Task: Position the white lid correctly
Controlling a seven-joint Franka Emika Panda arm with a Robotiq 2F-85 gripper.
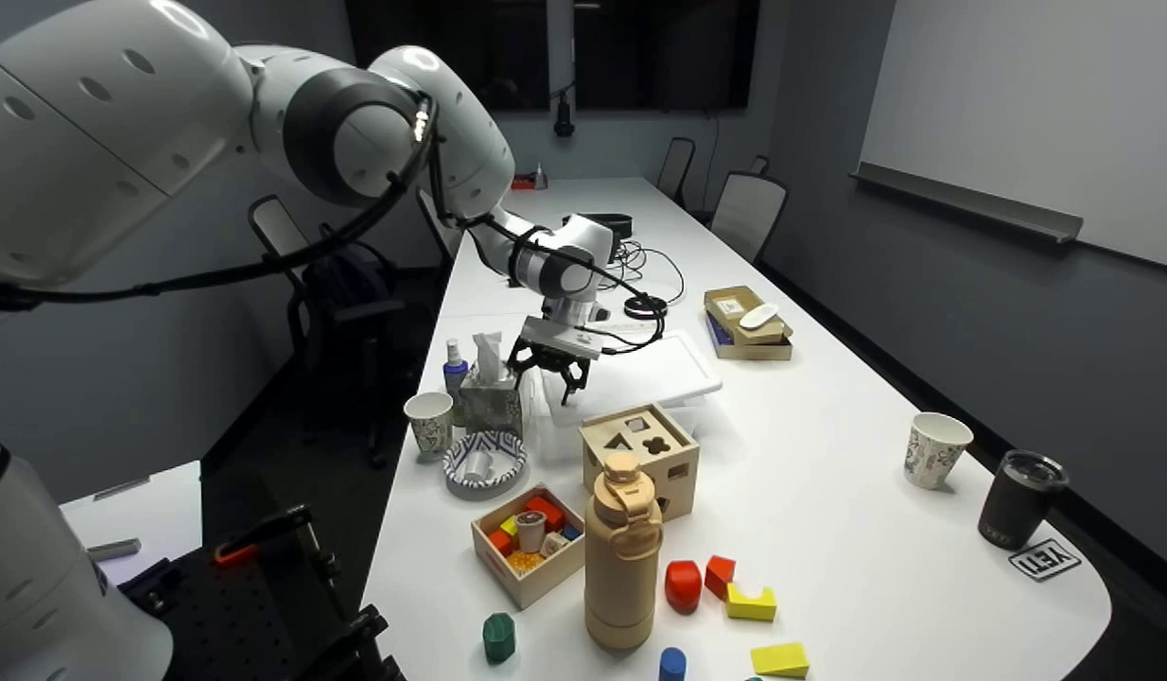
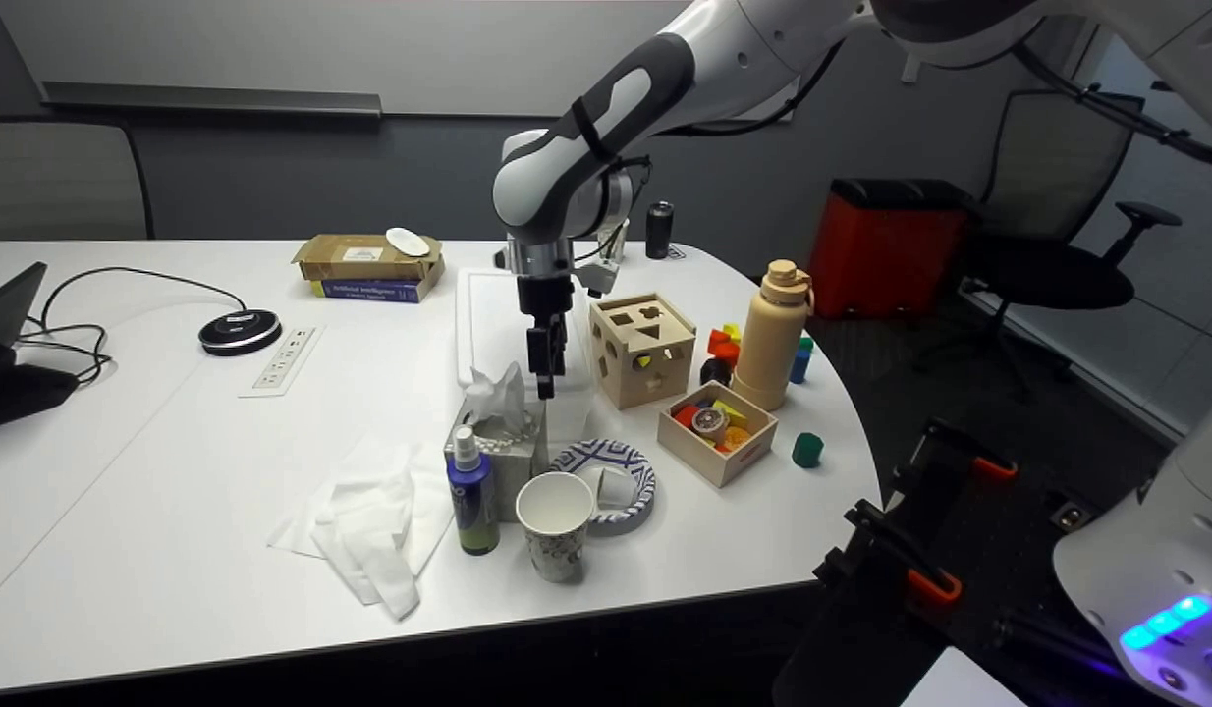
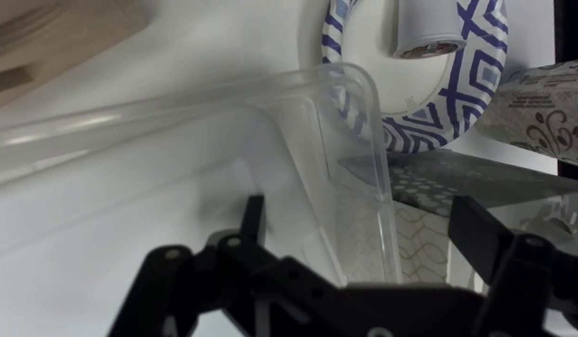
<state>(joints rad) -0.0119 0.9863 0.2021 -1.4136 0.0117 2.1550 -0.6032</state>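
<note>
Claw [image 3: 359, 210] standing wide at one end of the clear bin [image 3: 85, 121], which we take as our landmark on the desk [image 1: 810, 454]. In the wrist view we see the bin's rim run between the claw's two fingers: one is over the white lid [image 1: 640, 374], the other outside the bin, on the side of the tissue box [image 1: 492, 409]; whether the first touches the lid we cannot tell. The lid lies askew on the bin, and at the claw's end we find its edge inside the rim. Just beside that end stands the tissue box; off the bin's corner lies the patterned plate [image 3: 411, 89], bearing a small white cup [image 3: 429, 23] tipped on its side. Past the tissue box from the bin stand a spray bottle [image 2: 473, 501] and paper cup [image 2: 555, 540]. Beside the bin's long side we note the shape-sorter cube [image 2: 665, 378], and farther out on that side the upright tan bottle [image 1: 622, 567] and the wooden tray [image 2: 689, 455] of coloured blocks [image 1: 548, 515]. Well apart from the bin, on the side away from the cube, we mark a cardboard box [image 2: 321, 263] with a blue book [image 2: 370, 290] below it.
</note>
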